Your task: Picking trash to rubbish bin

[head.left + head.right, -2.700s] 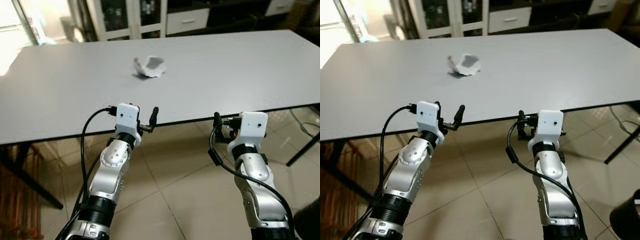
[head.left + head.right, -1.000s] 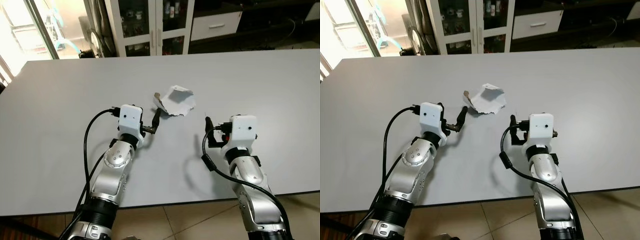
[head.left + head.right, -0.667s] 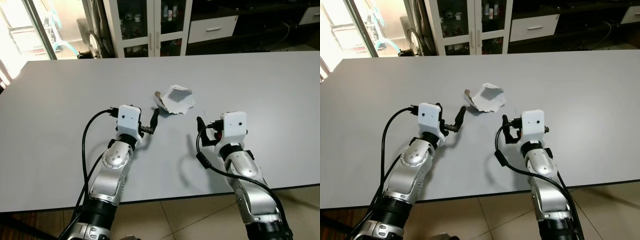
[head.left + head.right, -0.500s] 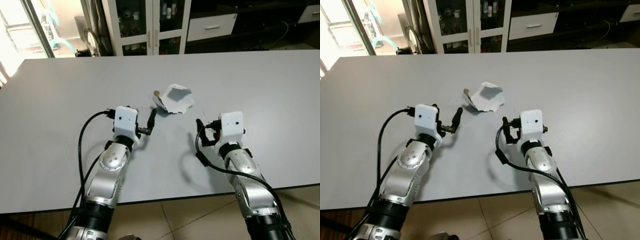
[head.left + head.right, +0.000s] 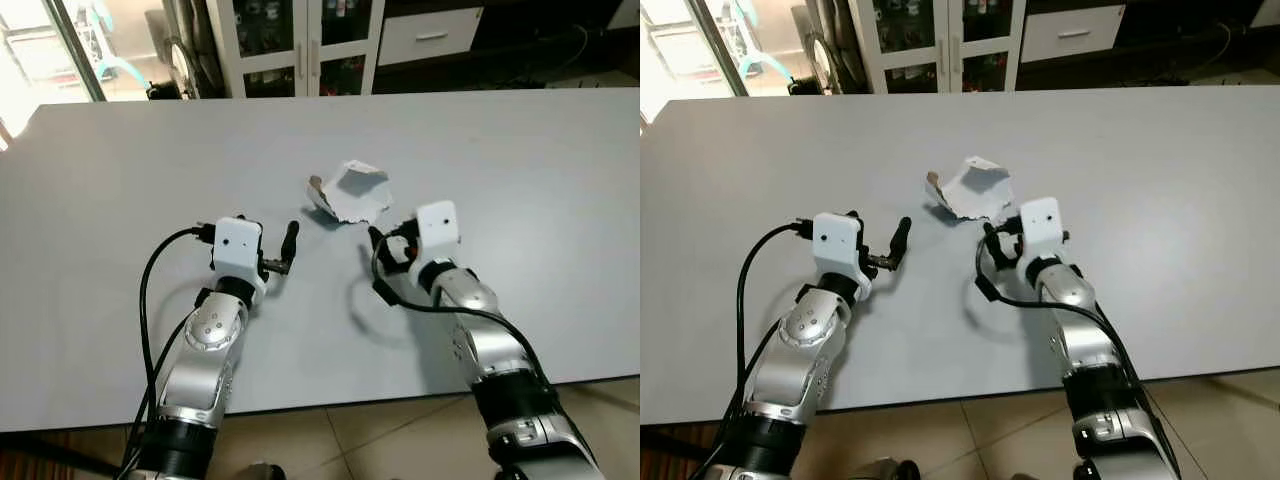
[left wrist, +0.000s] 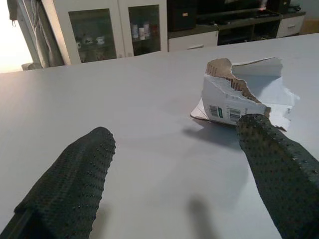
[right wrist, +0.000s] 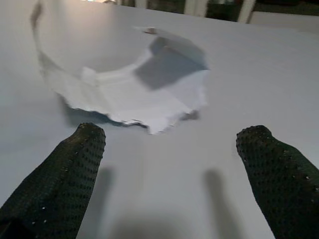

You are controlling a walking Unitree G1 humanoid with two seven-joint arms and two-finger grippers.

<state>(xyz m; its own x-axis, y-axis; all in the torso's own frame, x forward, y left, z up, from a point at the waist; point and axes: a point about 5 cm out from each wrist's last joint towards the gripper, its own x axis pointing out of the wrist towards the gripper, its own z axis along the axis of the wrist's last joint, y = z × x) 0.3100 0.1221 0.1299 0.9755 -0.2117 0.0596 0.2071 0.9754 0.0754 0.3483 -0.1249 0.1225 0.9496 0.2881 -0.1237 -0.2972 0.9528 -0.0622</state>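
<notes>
A torn piece of cardboard packaging (image 5: pixel 349 192) lies mid-desk (image 5: pixel 120 160), likely light, thin and crushable. The right gripper (image 5: pixel 989 242) sits just beside it, fingers apart; the raised torn edge looks easiest to pinch. The left gripper (image 5: pixel 291 243), also apart, waits nearby.

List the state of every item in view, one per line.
Torn carton: lying on the table, ripped open, not gripped.
Right end effector: open, just short of the carton.
Left end effector: open, low over the table, carton ahead.
Table: carton resting on it.
Cabinet: glass doors closed.
</notes>
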